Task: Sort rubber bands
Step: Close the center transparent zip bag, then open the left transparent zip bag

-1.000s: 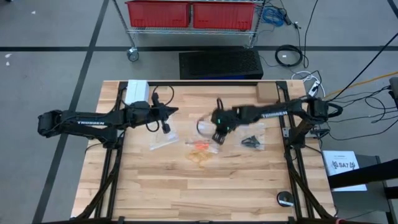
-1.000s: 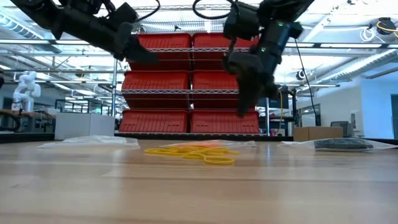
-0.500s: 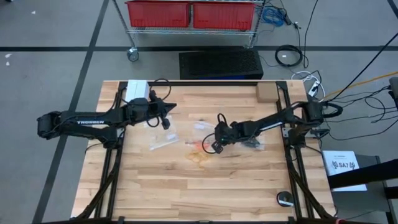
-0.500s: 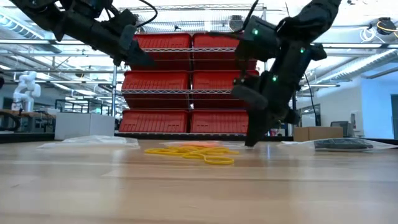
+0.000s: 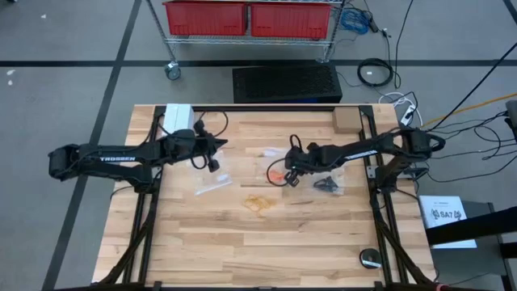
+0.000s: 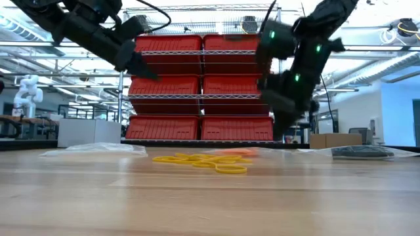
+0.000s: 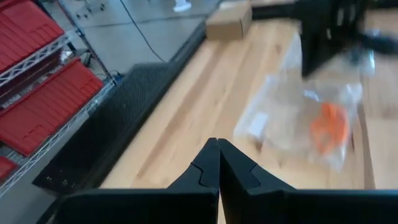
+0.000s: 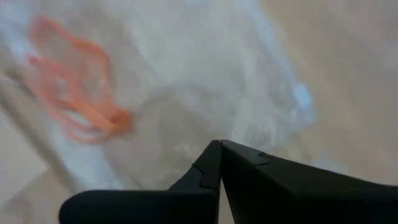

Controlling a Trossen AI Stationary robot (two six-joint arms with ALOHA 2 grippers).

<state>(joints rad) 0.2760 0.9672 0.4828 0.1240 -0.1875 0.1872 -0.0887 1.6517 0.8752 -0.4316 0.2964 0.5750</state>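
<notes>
Orange rubber bands lie inside a clear bag near the table's middle, and they also show in the left wrist view. A loose heap of yellow rubber bands rests on the bare wood nearer the near edge. Black bands sit in another bag to the right. My right gripper is shut just right of the orange bands, raised off the table. My left gripper is shut and hovers high over the table's left part. My right gripper seems to pinch the clear bag at an edge, slanting down from the right. The fingertips cover the place of contact. The rest of the bag, with the orange bands in it, lies slack on the wood.
An empty clear bag lies below my left gripper. A cardboard box and a white box stand at the far edge. A small round black object sits near the right front corner. Bare wood spans the near half.
My right gripper dropped to the table beside the orange bands, then rose and drew back toward the table's right and far side. The bag with the orange bands slid with it, away from the yellow heap, which stayed put.
</notes>
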